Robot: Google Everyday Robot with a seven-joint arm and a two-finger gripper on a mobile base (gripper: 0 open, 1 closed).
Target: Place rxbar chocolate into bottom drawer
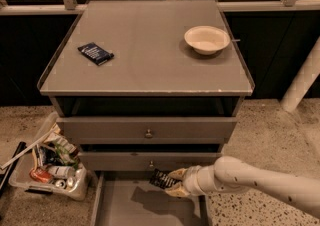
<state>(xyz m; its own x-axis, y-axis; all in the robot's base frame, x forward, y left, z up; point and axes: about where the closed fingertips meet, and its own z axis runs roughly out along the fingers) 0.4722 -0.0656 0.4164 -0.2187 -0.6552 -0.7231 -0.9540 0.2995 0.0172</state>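
Desk (145,70): I see a grey cabinet with a flat top and three drawers stacked under its front edge.
Arm (250,182): my white arm comes in from the lower right and reaches toward the desk's front, below the right half of the front edge.
Bottom drawer (125,212): pulled out toward me below the front edge, its grey floor showing, with the arm's shadow lying across it.
Upper drawers (145,130): two grey fronts with small round knobs, both pushed in.
Bin (47,162): a clear tub of mixed clutter on the floor off the front-left corner.
Bowl (206,39): pale and upright, on the top near the back-right corner.
Blue packet (95,53): flat on the top, toward the left edge.
Gripper (171,183): above the open drawer's back part, just under the middle drawer's front; I see its fingers clamped on the bar.
Rxbar chocolate (161,178): held in the gripper, tilted, in the air over the drawer and not resting on its floor.
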